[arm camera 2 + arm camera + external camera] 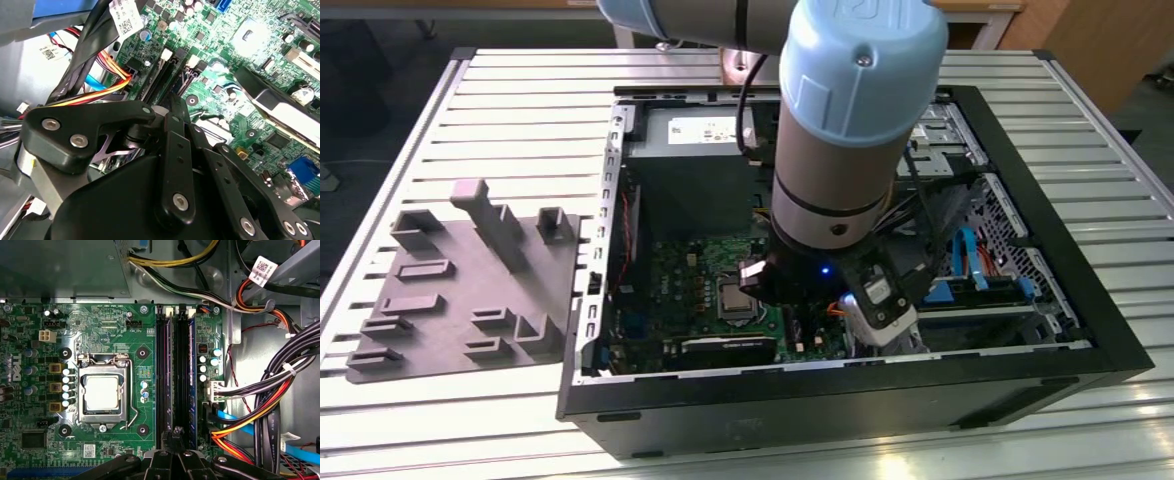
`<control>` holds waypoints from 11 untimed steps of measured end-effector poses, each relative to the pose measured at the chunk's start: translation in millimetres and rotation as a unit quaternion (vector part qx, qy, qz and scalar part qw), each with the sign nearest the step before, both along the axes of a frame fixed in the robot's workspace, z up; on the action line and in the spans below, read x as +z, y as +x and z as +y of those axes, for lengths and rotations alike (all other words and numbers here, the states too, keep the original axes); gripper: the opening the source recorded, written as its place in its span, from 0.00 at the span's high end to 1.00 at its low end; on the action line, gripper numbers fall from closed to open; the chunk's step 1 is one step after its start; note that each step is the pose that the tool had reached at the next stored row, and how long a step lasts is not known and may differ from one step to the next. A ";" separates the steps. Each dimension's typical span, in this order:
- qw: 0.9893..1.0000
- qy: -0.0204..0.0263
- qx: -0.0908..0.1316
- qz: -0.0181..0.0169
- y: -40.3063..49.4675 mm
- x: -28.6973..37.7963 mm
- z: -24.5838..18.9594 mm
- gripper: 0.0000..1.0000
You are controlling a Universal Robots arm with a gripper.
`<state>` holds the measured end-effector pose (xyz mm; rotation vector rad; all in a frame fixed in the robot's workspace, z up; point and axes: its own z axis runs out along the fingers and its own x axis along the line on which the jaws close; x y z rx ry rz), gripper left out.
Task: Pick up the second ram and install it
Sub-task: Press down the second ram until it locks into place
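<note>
On the exterior view's left a grey foam tray (467,290) is laid on the slatted table (520,90). Beside it the open computer case (1067,330) is entered by the arm. Over the motherboard (100,320) the gripper (176,432) is seen in both wrist views, fingers drawn together above the memory slots (162,365). The second ram (178,365) is seen as a thin dark strip standing edge-on among them, just beyond the fingertips; a grasp cannot be told. Bundled cables (270,400) are gathered alongside.

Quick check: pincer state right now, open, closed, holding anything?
Pincer: closed, fingertips together over the motherboard's memory slots; whether it holds the second ram cannot be told.
</note>
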<state>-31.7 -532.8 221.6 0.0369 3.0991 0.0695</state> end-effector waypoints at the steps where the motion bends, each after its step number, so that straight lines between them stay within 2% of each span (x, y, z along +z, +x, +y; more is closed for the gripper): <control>1: 1.000 0.000 0.000 0.000 0.0 -0.4 -0.1 0.89; 11: 1.000 0.000 0.000 0.000 0.0 -4.3 -0.1 0.89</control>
